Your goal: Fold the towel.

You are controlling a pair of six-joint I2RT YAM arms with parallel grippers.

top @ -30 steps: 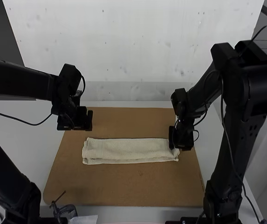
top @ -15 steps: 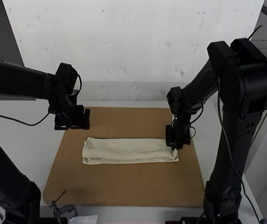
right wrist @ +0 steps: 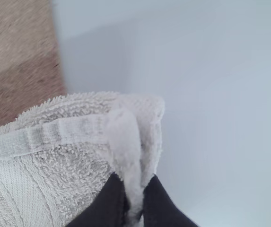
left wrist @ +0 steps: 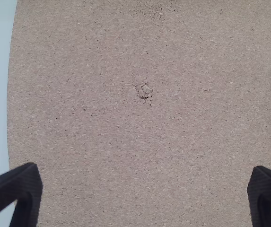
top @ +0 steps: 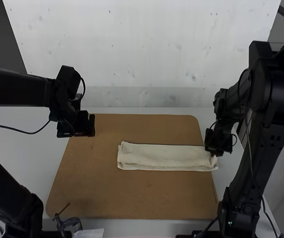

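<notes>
- Showing in the high view, the cream terry towel [top: 164, 157] lies folded into a long, narrow strip across the right half of the brown fiberboard sheet [top: 132, 198], its right end crossing the sheet's edge onto the white tabletop [top: 132, 225].
- The right gripper [top: 215, 151] is at the towel's right end, on the far side of the strip, with its tips touching the cloth.
- The left gripper [top: 76, 131] hangs over the far left part of the fiberboard, well apart from the towel.
- Near the foot of the left arm, a grey clamp [top: 71, 224] sits beside a white sheet of paper [top: 88, 233].
- In the left wrist view, the left gripper [left wrist: 144, 177] is spread wide, its two black tapered fingers [left wrist: 24, 184] far from each other and holding nothing, above bare fiberboard.
- A small chipped spot [left wrist: 144, 91] marks the board there, and a sliver of the towel's edge lies on it, apart from the fingers.
- In the right wrist view, the right gripper [right wrist: 134, 189] is closed on the towel's corner, the cloth pinched up into a thick ridge between its black fingers.
- A flat hem [right wrist: 55, 132] runs along the looped terry, and the corner sits over the white tabletop, just past the fiberboard's edge.
</notes>
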